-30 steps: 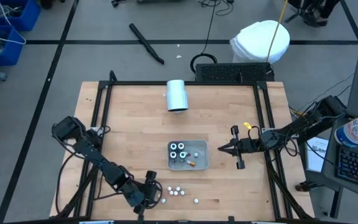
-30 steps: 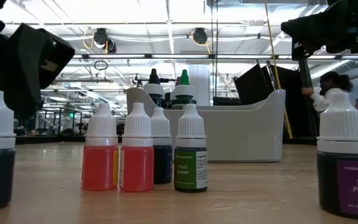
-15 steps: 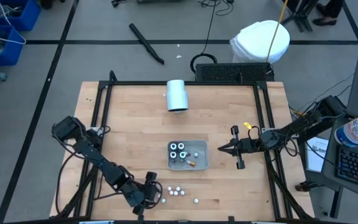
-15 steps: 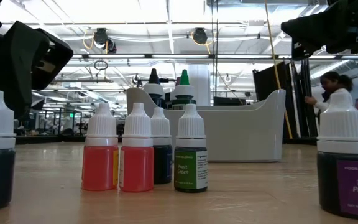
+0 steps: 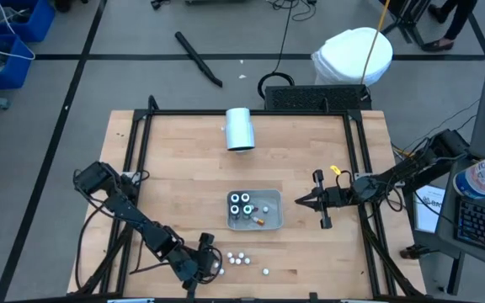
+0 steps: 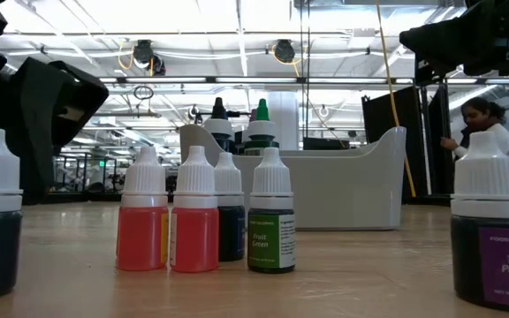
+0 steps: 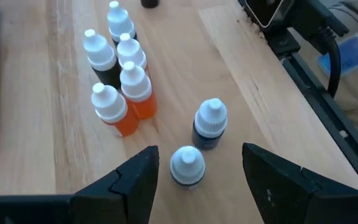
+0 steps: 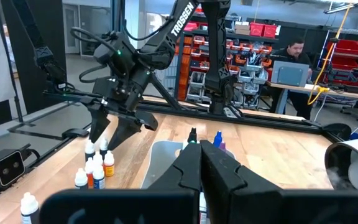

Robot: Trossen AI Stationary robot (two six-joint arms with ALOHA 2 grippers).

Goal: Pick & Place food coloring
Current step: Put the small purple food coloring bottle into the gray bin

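The food coloring bottles are tiny and white-capped. A cluster of several stands on the wooden table, some orange-red, some dark. Two more stand apart nearer my left gripper: a dark blue one and one whose white cap lies between the open fingers of my left gripper, with a gap on each side. In the high view my left gripper is near the table's near edge, left of the loose bottles. My right gripper hangs shut and holds nothing, right of the grey tray.
The grey tray holds several bottles. A large white cylinder lies at the table's far side. In the low view a purple-labelled bottle stands at the right. Black frame rails border the table. A person is in the room behind.
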